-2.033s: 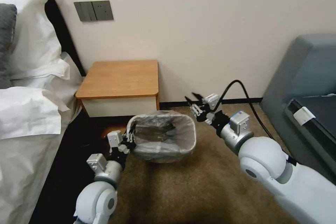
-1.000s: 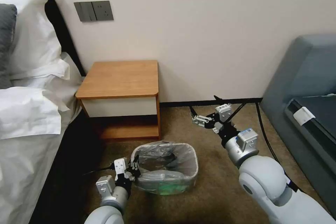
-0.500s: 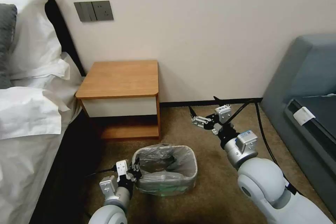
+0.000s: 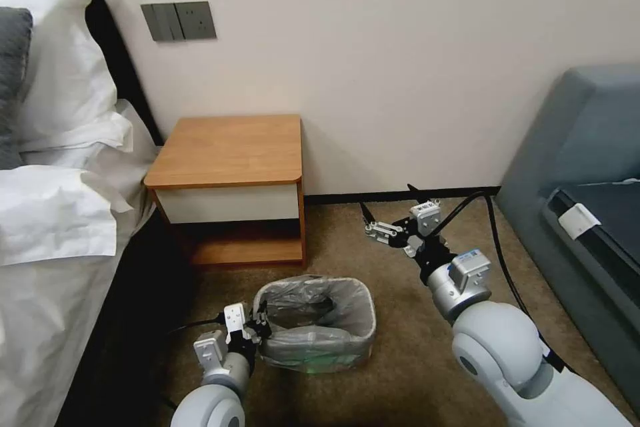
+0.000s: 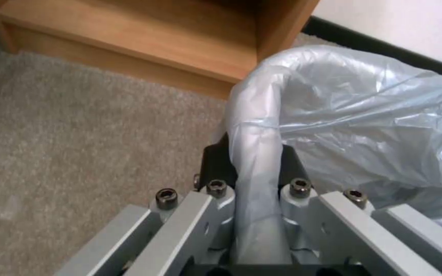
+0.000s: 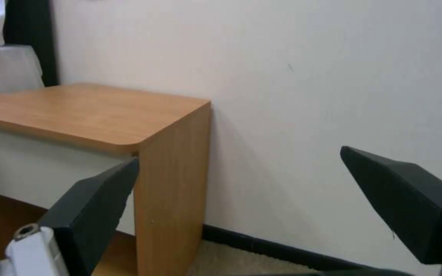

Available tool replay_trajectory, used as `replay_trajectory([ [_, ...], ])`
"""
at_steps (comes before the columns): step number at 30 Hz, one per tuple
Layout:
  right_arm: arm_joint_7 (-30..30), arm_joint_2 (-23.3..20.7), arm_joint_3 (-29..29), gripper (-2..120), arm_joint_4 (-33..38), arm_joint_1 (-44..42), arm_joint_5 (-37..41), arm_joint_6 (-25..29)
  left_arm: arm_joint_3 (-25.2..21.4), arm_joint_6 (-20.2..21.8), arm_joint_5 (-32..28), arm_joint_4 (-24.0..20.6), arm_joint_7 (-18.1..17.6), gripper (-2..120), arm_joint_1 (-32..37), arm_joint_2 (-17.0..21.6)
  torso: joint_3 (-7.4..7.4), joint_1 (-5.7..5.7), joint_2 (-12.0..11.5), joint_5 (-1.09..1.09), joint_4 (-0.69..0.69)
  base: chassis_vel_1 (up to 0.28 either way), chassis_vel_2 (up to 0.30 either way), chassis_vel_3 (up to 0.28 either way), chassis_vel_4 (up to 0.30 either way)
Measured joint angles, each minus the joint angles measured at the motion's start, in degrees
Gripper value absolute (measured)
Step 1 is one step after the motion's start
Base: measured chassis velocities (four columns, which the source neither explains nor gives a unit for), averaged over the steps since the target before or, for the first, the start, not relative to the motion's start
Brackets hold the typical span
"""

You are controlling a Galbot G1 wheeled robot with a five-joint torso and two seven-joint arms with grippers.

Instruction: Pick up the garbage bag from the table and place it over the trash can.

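- Head view: the trash can stands on the brown carpet at lower centre of the frame, in front of the table and apart from it.
- The garbage bag lines the can, its film folded over the rim all round and sagging wrinkled into the inside.
- The left gripper sits at the can's left edge, lower left of centre, its fingers pinched on the bagged rim.
- The right gripper hangs above the carpet right of centre, well apart from the can, fingers spread and holding nothing.
- A bed with white bedding fills the left edge; a grey sofa stands at the right edge.
- Left wrist view: the black fingers press from both sides on the rolled rim of the can, which is wrapped in the bag's film. The table's low wooden shelf lies across the upper left, the carpet below it.
- Right wrist view: two black fingers stand wide apart at the lower corners, empty. Between and behind them are the table's top at centre left and the pale wall.
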Motion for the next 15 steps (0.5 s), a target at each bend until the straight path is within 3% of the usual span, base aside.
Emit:
replay_trajectory([
  [7,0.0,-0.1,0.1,100,-0.1,0.0,0.2,0.0,0.3,0.6,0.2,0.5,-0.6,6,-0.6,-0.2,0.0,0.0,0.0,0.0,0.0,0.0,0.0,0.0,0.0],
  [13,0.1,0.0,0.1,100,-0.1,0.0,0.2,0.0,0.5,1.5,0.2,0.5,-1.2,20,-1.0,-0.2,0.0,0.0,0.0,0.0,0.0,0.0,0.0,0.0,0.0],
  [15,0.1,0.0,0.1,100,-0.1,0.0,0.3,0.0,0.5,1.7,0.2,0.5,-1.4,31,-1.2,-0.2,0.0,0.0,0.0,0.0,0.0,0.0,0.0,0.0,0.0],
])
